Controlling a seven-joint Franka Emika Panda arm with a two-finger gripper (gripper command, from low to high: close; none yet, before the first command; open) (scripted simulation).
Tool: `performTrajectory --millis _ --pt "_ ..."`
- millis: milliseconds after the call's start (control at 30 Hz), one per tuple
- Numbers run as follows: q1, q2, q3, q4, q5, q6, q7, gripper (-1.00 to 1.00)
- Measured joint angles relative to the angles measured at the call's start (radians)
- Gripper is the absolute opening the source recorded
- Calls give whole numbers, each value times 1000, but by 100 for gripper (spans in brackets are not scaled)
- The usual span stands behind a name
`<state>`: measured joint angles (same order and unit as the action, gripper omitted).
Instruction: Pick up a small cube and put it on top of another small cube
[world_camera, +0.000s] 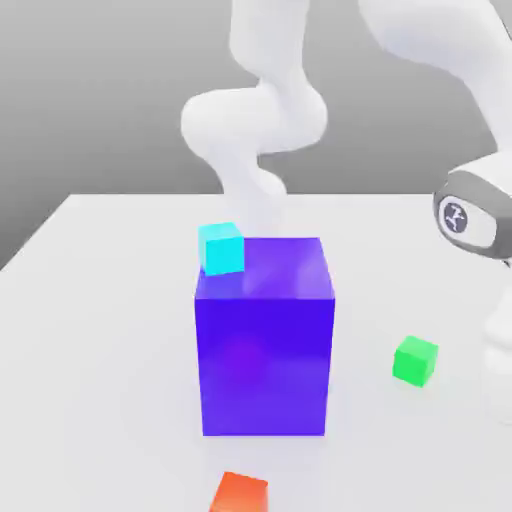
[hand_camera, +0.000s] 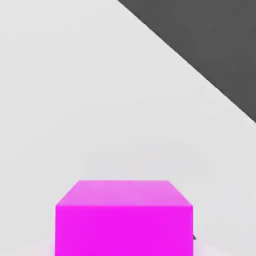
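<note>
Gripper (hand_camera: 124, 246) closed to width of magenta cube (hand_camera: 124, 230), gripping it. I'd lift straight, keep level, centre over target, maybe green cube (world_camera: 415, 361), exterior view's right; release gently.

Bright, even light here, the smooth white tabletop (world_camera: 110, 350) nearly washed out, shadows barely registering! A pale sheen catches the top of the big glossy blue block (world_camera: 265, 350), a soft purple glow on its front; the magenta cube (hand_camera: 124, 230) glows, top face paler.
</note>
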<state>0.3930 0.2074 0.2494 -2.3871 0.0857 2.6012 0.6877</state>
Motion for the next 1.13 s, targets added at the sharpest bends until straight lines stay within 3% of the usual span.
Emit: performTrajectory --millis 200,400,567,700,733,933,1133 --pt "61 -194 44 -217 85 30 198 -100" --pt "75 -373 91 -437 83 68 456 -100" --pt "37 -298 118 -479 -11 181 578 -100" --pt "17 -167 96 -476 -163 301 687 -100" --pt "25 -145 83 -475 -192 321 707 100" --pt "29 -134 77 -475 -205 330 716 100" --pt "76 -291 78 -480 -30 187 593 100"
